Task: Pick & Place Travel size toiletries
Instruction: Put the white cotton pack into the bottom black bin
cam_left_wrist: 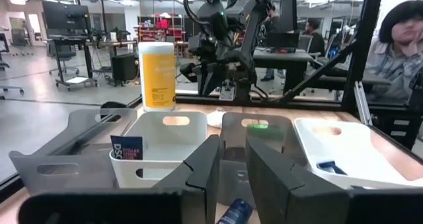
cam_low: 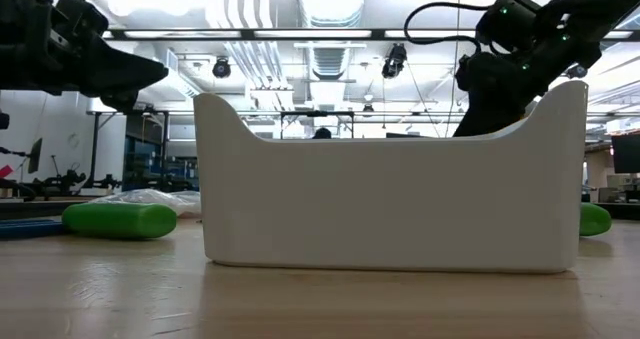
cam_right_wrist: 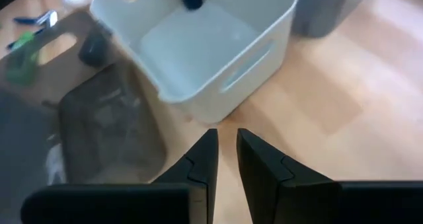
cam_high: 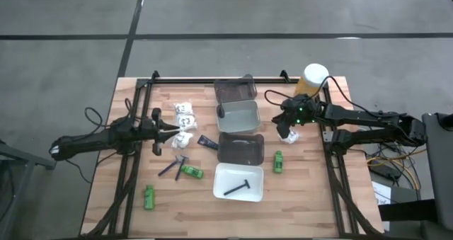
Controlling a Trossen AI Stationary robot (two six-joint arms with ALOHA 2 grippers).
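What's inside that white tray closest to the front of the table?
The white tray holds one slim dark razor-like stick, lying diagonally. Nothing else shows inside; whatever lies beneath the stick is hidden.

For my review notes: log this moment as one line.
left gripper: empty, beside white packets | right gripper: above white packet, beside trays | razor: in white tray

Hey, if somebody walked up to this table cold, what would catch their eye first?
Probably the column of four trays down the middle of the table, the nearest white one holding a dark razor. Next, the tall yellow container at the far right corner, just behind the right gripper, which hovers beside the trays. Bright green bottles dot the wood, most on the left near the left gripper.
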